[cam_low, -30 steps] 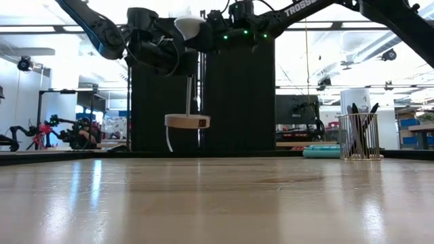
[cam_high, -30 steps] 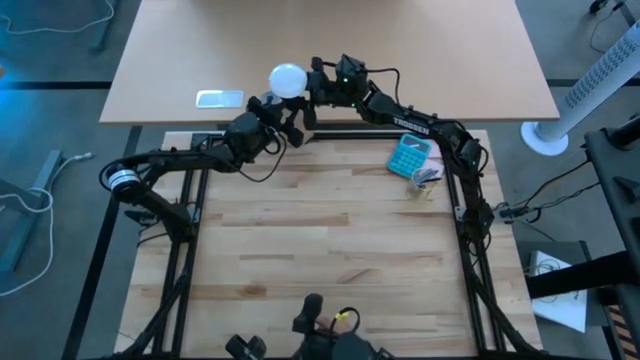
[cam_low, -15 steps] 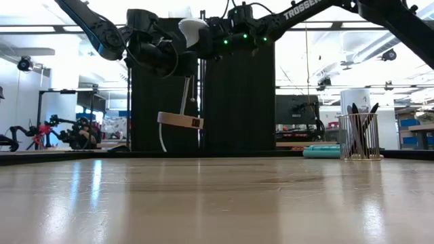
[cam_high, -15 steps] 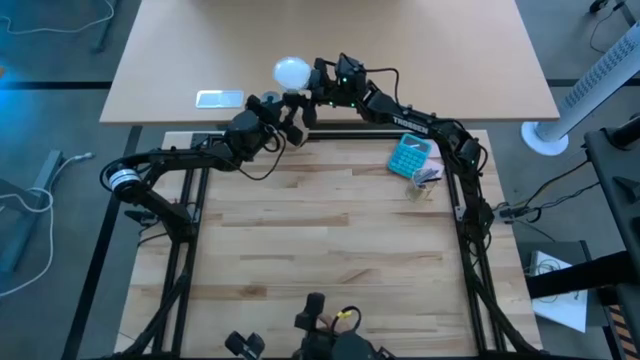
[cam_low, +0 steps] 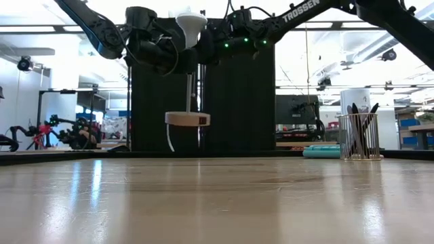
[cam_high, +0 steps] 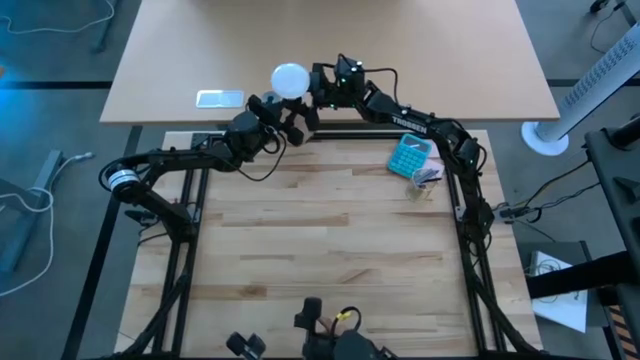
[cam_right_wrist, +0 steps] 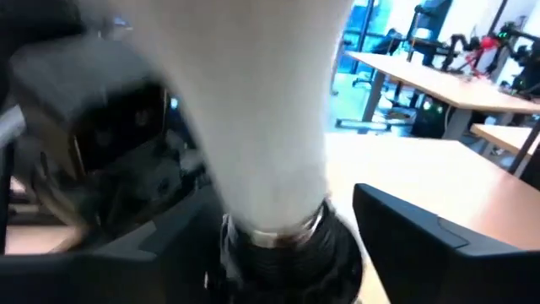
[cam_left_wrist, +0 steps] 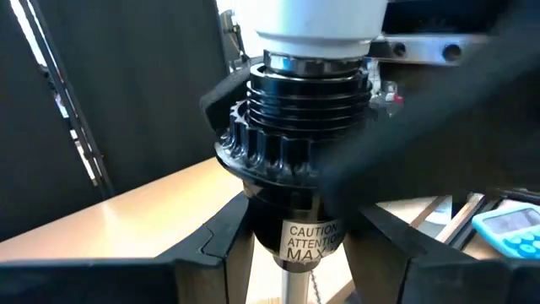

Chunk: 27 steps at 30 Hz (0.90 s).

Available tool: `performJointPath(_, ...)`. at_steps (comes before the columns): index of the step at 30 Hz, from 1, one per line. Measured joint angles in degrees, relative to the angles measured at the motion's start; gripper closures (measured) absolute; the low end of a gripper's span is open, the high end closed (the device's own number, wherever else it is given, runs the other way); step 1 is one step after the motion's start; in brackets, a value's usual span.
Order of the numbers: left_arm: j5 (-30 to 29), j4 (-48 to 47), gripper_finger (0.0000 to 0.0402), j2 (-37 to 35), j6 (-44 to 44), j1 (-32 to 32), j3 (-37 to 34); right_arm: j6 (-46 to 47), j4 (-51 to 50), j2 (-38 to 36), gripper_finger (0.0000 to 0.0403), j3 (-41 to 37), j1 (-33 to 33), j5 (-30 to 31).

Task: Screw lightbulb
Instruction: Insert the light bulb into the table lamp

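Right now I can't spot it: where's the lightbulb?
High view, far edge, left of centre: the lightbulb sits in the black socket, between the left gripper and right gripper.

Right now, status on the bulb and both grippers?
Left gripper clamped on black socket, held aloft. Right gripper open around lightbulb, seated in socket. Nothing in the way.

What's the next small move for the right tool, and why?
Probably re-close the right tool on the lightbulb neck and give another turn. Its fingers stand apart from the bulb, metal thread still shows above the black socket, and the left tool grips that socket.
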Motion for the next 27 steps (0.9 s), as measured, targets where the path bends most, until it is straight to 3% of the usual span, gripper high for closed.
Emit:
performJointPath(10, 3.04, -0.60, 0.0260, 0.00, -1.16, 0.00, -0.37, -1.14, -1.03, -1.04, 0.0067, 0.00, -1.07, -7.93)
performJointPath(17, 7.32, -0.86, 0.0260, 0.00, -3.42, 0.00, -0.46, -0.15, -2.16, -2.23, 0.0064, 0.17, -2.50, -19.93)
performJointPath(21, 10.95, -0.82, 0.0260, 0.00, -5.42, -0.34, -0.46, -0.61, -1.93, -2.23, 0.0064, 0.17, -2.51, -22.10)
performJointPath(27, 11.48, -1.02, 0.0260, 0.00, -5.26, -1.64, -0.48, 0.04, -1.84, -2.23, 0.0064, 0.17, -2.44, -22.78)
